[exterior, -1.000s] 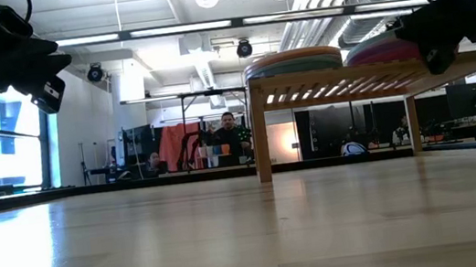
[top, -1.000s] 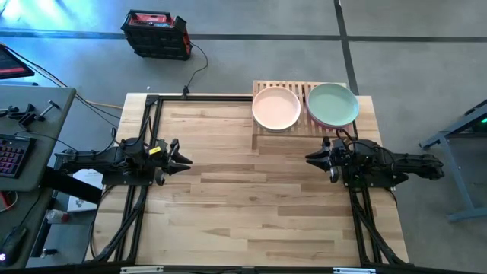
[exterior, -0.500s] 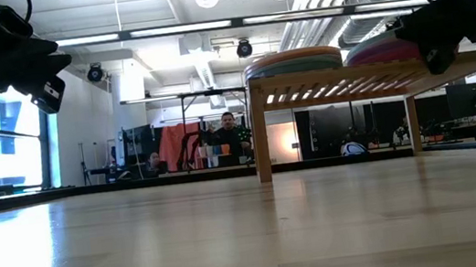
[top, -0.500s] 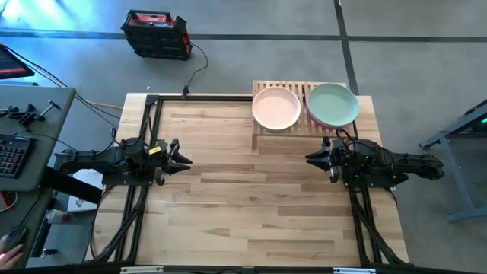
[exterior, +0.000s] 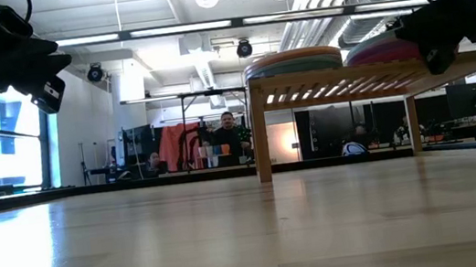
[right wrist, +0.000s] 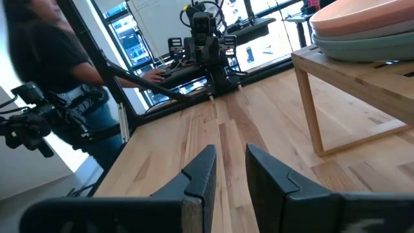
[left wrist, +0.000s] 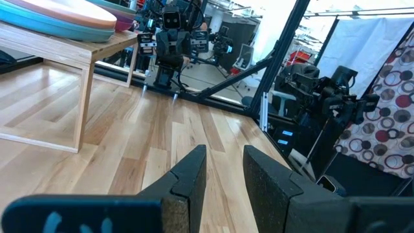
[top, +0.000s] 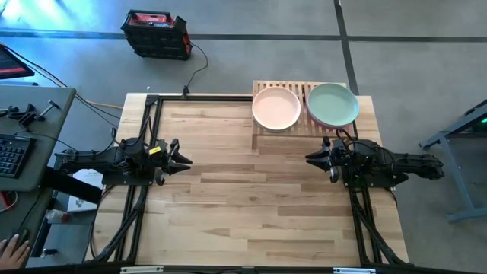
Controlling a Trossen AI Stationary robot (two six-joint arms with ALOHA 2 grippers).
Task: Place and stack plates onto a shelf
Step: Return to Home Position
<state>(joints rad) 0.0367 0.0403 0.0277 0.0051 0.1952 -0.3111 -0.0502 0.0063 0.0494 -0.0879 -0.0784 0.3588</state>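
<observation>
- We see both arms parked well above the table top at the table's (top: 228, 213) side edges, pointing inward, well apart from each other.
- L gripper (top: 184, 158) sits over the table's left part, far from the shelf (top: 303, 131). In its wrist view the fingers (left wrist: 194, 171) stand a narrow gap apart w/ bare wood showing between them, nothing held.
- R gripper (top: 310, 158) is near the shelf's front edge, not touching it. Its wrist view shows the same: fingers (right wrist: 204, 169) a narrow gap apart, empty.
- The shelf stands at the table's far right corner area, w/ two plate stacks side by side on top.
- Left stack (top: 276, 108): top plate is pale peach-pink.
- Right stack (top: 332, 104): top plate is pale green.
- In the low view we see the left stack's rims (exterior: 291, 60) above the slats; the right stack is partly hidden behind the R arm, a pinkish rim (exterior: 379, 48) showing.
- We can't count the plates per stack for sure.
- Off the table: a person in a dark top (right wrist: 45, 58) shows beyond the table in the R wrist view, and a hand (top: 11, 247) is at the bottom left corner of the high view.
</observation>
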